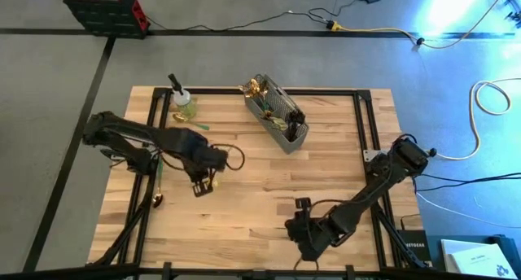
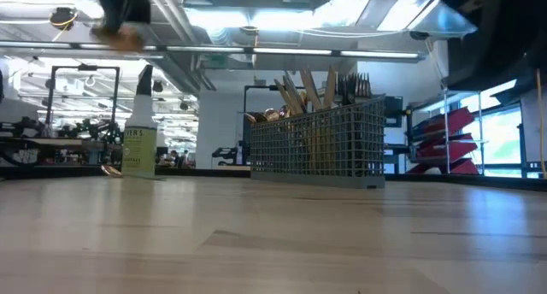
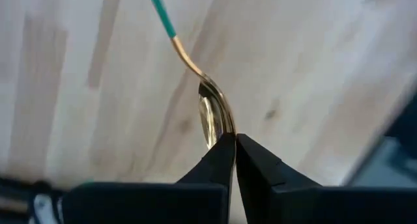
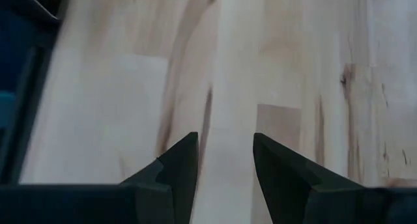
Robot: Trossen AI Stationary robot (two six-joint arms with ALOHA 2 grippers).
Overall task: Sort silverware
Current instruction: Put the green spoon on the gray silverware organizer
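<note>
Fingers of the left gripper pinch a shiny gold spoon by its round bowl. Its thin green handle sticks out ahead. The right gripper gapes over smooth wood table.

The left gripper hangs over the table's left half, fingers pinched together. The right gripper waits near the front edge, well above the table, fingers parted.

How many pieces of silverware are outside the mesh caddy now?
3 that I can see: a green-handled gold spoon held by the left gripper, one piece near the table's left edge, and one green-handled piece beside the spray bottle. The arms may hide others.
</note>
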